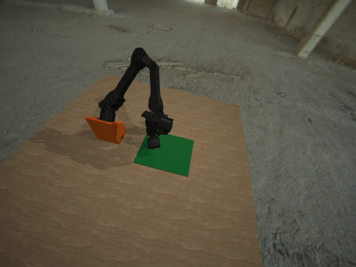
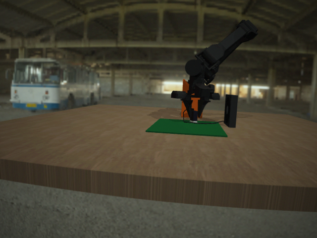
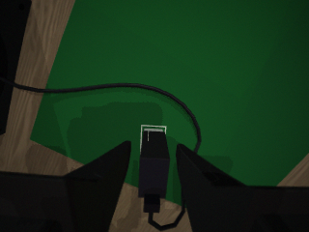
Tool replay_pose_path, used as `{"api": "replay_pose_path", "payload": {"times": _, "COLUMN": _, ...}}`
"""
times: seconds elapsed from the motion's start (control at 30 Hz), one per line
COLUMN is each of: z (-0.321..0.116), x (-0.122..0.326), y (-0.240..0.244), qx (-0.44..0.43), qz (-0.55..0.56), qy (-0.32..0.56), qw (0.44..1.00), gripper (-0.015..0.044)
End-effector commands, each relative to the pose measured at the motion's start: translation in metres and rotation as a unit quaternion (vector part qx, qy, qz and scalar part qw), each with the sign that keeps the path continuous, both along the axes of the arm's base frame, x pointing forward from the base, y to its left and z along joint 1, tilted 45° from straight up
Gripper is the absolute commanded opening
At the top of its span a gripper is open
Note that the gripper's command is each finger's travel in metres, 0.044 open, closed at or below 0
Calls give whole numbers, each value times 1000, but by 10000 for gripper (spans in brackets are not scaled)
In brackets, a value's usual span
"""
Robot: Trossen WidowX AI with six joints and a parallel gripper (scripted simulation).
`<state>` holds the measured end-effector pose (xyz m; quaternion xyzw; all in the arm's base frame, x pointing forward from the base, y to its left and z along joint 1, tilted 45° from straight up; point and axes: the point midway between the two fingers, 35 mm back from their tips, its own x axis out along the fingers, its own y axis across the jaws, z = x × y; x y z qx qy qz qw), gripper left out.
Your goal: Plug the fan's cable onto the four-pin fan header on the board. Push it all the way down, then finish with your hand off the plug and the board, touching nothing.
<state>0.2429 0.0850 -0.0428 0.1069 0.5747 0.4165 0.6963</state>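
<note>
The dark plug (image 2: 195, 115) (image 3: 154, 169) stands upright at the white-outlined header (image 2: 193, 121) (image 3: 154, 126) on the green board (image 1: 175, 155) (image 2: 166, 128) (image 3: 232, 72). Its lower end is within the header outline; how deep it sits cannot be told. My gripper (image 2: 195, 117) (image 3: 154, 147) is open, with one finger on each side of the plug and a gap on both sides in the wrist view. The black cable (image 3: 121, 85) (image 2: 209, 123) curves over the board from the fan (image 2: 231, 110) (image 3: 11, 48) and loops round to the plug's top.
The fan stands upright just off the board's edge, on the right in the exterior view. The orange base block (image 1: 104, 130) under the arm stands on the wooden table (image 1: 114, 207) (image 2: 102, 150). The cable loop passes close beside one finger.
</note>
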Motion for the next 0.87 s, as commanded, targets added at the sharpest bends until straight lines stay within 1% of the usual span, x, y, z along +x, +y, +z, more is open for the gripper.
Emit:
{"api": "replay_pose_path", "payload": {"times": 0.0, "z": 0, "x": 0, "y": 0, "qx": 0, "qz": 0, "qy": 0, "qw": 1000, "gripper": 260}}
{"api": "replay_pose_path", "payload": {"times": 0.1, "z": 6, "x": 1, "y": -7, "qx": -1, "qz": 0, "qy": 0, "qw": 1000, "gripper": 260}}
{"api": "replay_pose_path", "payload": {"times": 0.23, "z": 37, "x": 1, "y": -38, "qx": 1, "qz": 0, "qy": 1, "qw": 1000, "gripper": 260}}
{"api": "replay_pose_path", "payload": {"times": 0.5, "z": 38, "x": -1, "y": -41, "qx": 0, "qz": 0, "qy": 1, "qw": 1000, "gripper": 260}}
{"api": "replay_pose_path", "payload": {"times": 0.57, "z": 30, "x": -18, "y": -53, "qx": -4, "qz": -1, "qy": 1, "qw": 1000, "gripper": 260}}
{"api": "replay_pose_path", "payload": {"times": 0.67, "z": 15, "x": -60, "y": -71, "qx": -8, "qz": -2, "qy": 2, "qw": 1000, "gripper": 260}}
{"api": "replay_pose_path", "payload": {"times": 0.77, "z": 6, "x": -100, "y": -76, "qx": -3, "qz": 0, "qy": 3, "qw": 1000, "gripper": 260}}
{"api": "replay_pose_path", "payload": {"times": 0.83, "z": 4, "x": -109, "y": -76, "qx": 0, "qz": 0, "qy": 3, "qw": 1000, "gripper": 260}}
